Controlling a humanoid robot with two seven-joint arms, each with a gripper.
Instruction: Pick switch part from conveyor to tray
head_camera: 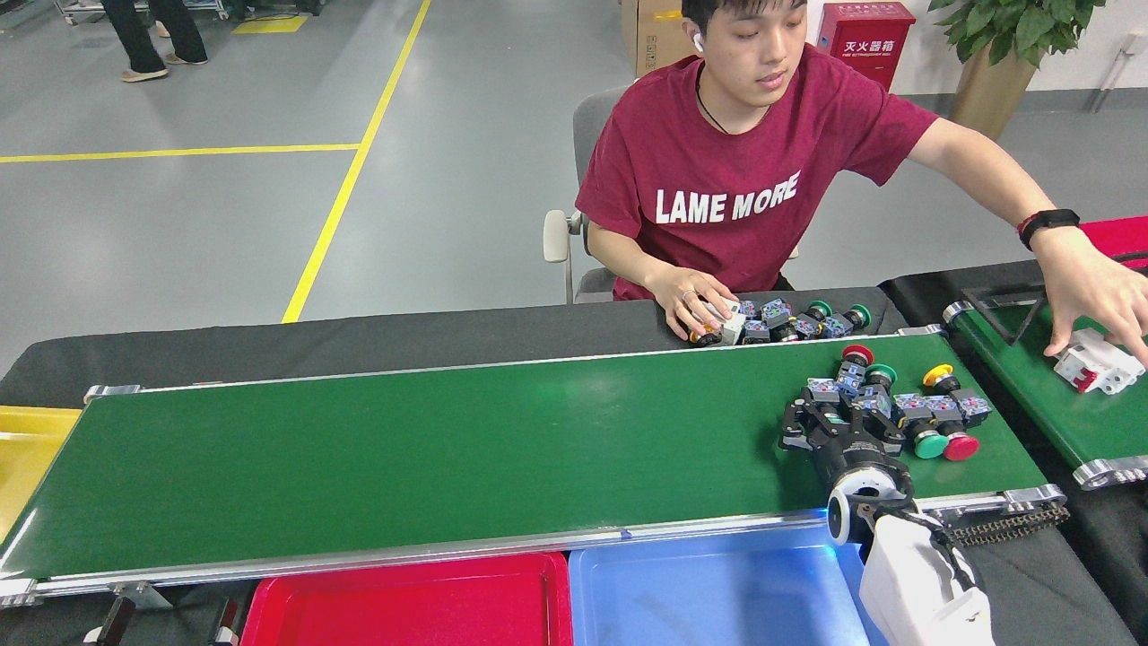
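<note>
Up close, right hand (840,417) open around switch part (823,389) on conveyor (448,440), shirt (726,179) reading "LAME MORE"

1. Dark green conveyor (404,449), silver side rails, black chain at right end.
2. Red tray (404,601), blue tray (717,592), yellow tray (22,449).
3. Switch parts (897,408): grey-blue bodies; red, green and yellow caps.
4. Black right gripper (839,422), white arm shell.
5. Maroon T-shirt (735,144) on the person, white lettering; black wristband (1045,220).
6. White-and-red part (1094,363) on second green belt (1058,404).
7. Grey floor (224,224), yellow lines.
</note>
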